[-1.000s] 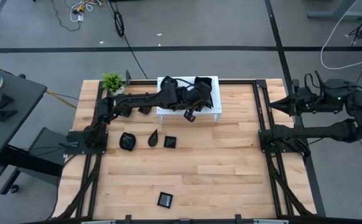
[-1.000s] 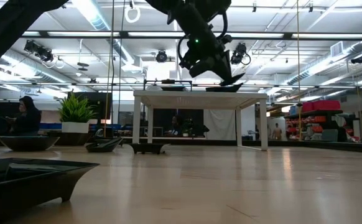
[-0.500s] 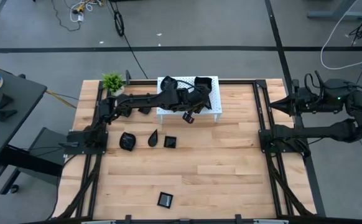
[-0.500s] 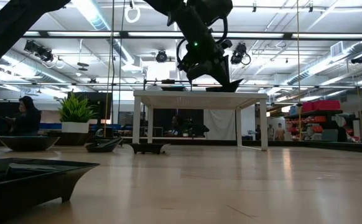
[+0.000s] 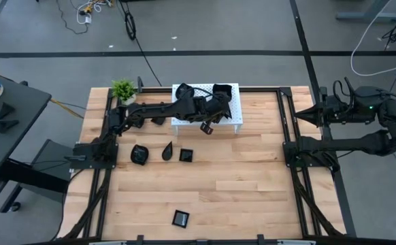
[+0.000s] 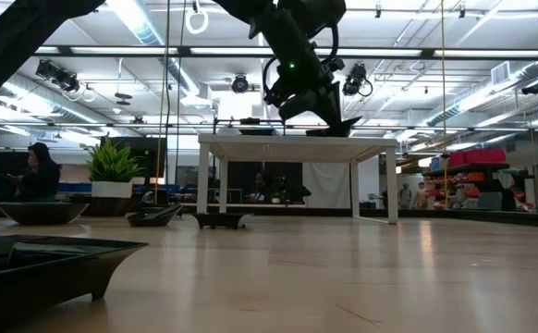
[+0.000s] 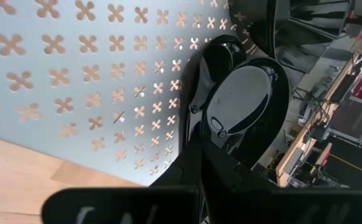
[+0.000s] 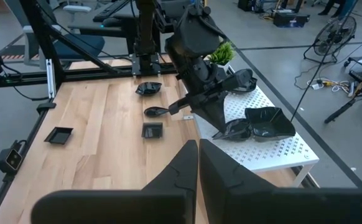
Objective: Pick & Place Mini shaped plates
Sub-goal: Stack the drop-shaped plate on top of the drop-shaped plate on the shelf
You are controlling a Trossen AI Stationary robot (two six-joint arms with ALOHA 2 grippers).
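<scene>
- Wooden bench (image 5: 239,184) with dark rails on both sides; grey floor around it.
- Far-left corner: small green potted plant (image 5: 123,89), standing just left of the white perforated stand (image 5: 229,117).
- Left-centre of the bench: three black mini plates in a row, left to right a rounded plate (image 5: 139,154), a teardrop plate (image 5: 168,150) and a square plate (image 5: 186,155), near one another but apart.
- Near edge, left of centre: a second square plate (image 5: 180,218), well apart from the row.
- Far centre: the stand carries a wavy-edged plate (image 5: 222,90) at its far right corner.
- Left gripper (image 5: 209,125) reaches across the stand; its fingers are closed tight on a glossy teardrop-shaped plate (image 7: 243,102), held just above the perforated top.
- Right side: right gripper (image 5: 305,114) waits beyond the right rail, fingers (image 8: 227,171) drawn together, holding nothing.
</scene>
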